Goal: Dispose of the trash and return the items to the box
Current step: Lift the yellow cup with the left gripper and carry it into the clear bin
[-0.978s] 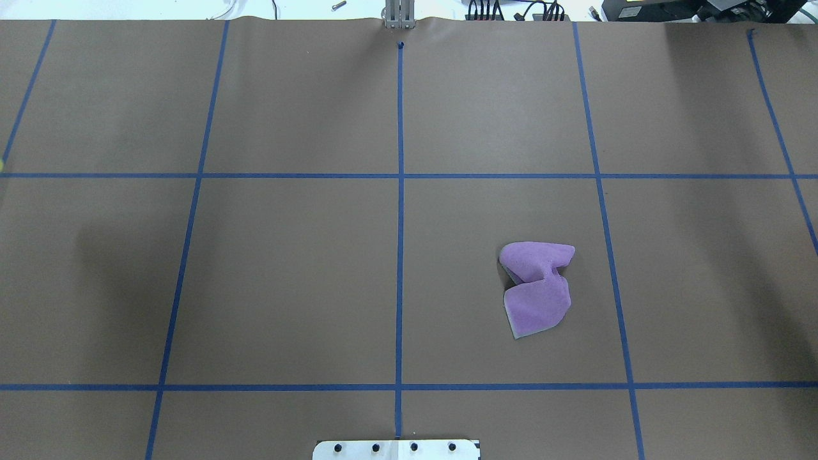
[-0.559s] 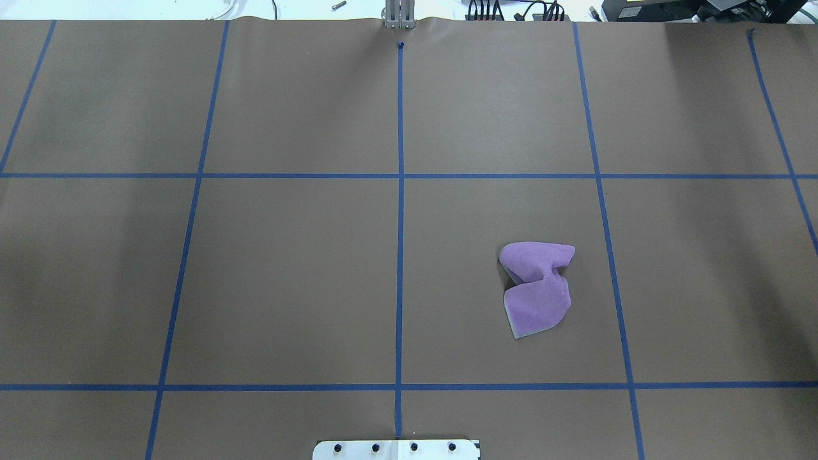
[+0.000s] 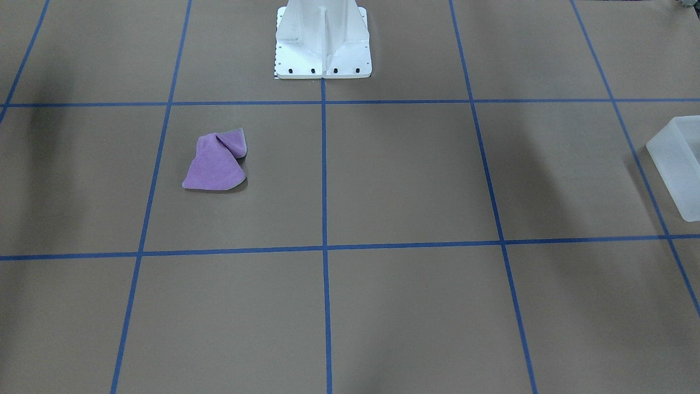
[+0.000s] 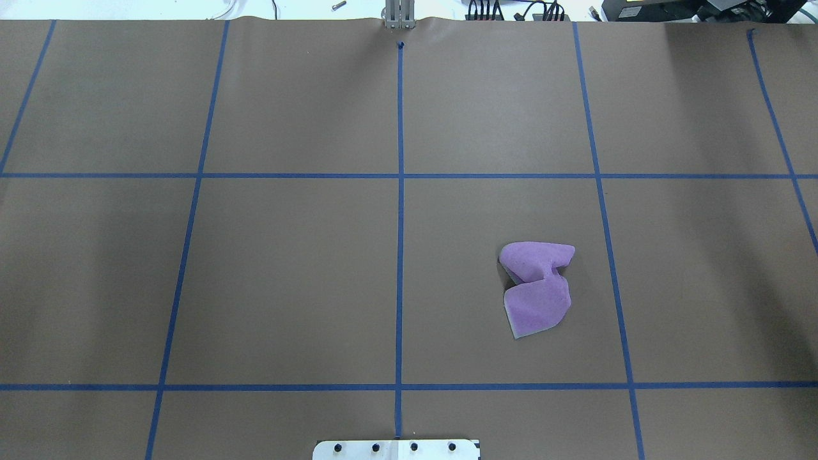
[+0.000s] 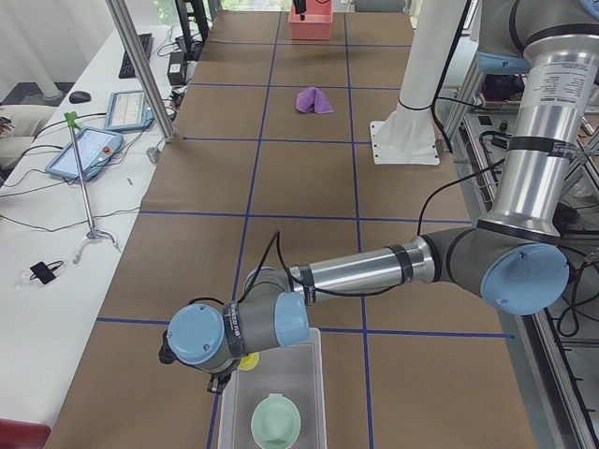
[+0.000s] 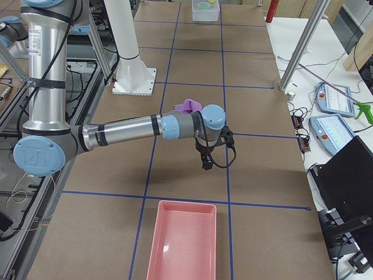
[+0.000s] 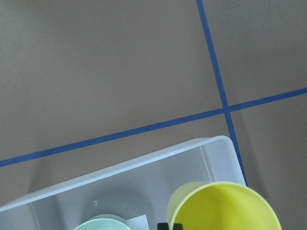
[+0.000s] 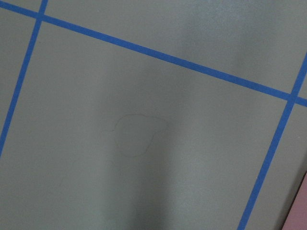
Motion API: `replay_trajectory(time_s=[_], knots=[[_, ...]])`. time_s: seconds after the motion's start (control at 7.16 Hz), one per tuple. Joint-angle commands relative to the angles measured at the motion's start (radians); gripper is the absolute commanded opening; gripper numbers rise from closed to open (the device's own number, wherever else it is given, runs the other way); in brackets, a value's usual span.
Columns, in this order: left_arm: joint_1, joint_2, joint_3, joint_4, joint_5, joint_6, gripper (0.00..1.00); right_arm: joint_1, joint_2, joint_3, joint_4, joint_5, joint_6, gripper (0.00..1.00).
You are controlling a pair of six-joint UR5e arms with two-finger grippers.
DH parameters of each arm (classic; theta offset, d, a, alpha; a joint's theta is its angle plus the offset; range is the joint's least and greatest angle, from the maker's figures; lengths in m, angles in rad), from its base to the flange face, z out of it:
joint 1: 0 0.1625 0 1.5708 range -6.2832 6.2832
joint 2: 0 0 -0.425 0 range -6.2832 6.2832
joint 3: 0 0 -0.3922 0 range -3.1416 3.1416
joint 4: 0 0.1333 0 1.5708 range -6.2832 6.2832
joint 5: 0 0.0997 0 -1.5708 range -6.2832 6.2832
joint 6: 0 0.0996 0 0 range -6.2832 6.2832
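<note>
The yellow cup [image 7: 223, 208] fills the bottom of the left wrist view, close to the camera and held over one end of the frosted box [image 7: 144, 177]. My left gripper [image 5: 227, 376] is shut on it above the box [image 5: 304, 374]; the cup shows as a yellow patch [image 5: 248, 361] under the wrist. The mint-green bowl [image 5: 277, 421] sits inside the box, and its rim shows in the wrist view [image 7: 103, 224]. My right gripper [image 6: 205, 162] hangs over bare table near the cloth; I cannot tell whether it is open.
A crumpled purple cloth [image 4: 537, 287] lies on the brown table, also in the front view [image 3: 216, 164]. A pink tray [image 6: 183, 242] stands at the table's right end. The white pedestal [image 3: 322, 38] stands at the robot's edge. The box's corner shows in the front view [image 3: 678, 164].
The dark shadow on the left of the overhead view has slid off toward the left edge, and a yellow speck there is gone. The purple cloth has not moved.
</note>
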Motion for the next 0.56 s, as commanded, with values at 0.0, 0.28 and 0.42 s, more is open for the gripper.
replay_trajectory(time_s=[0.0, 0.28, 0.42], knots=[[0.004, 0.012, 0.089, -0.108, -0.003, -0.006, 0.0, -0.003, 0.0, -0.001, 0.0, 0.0, 0.0, 1.0], [0.064, 0.018, 0.112, -0.227, -0.004, -0.121, 0.0, -0.003, 0.0, 0.001, 0.0, 0.0, 0.001, 1.0], [0.084, 0.018, 0.129, -0.281, -0.004, -0.165, 0.0, -0.004, 0.0, 0.001, 0.0, 0.0, 0.001, 1.0]])
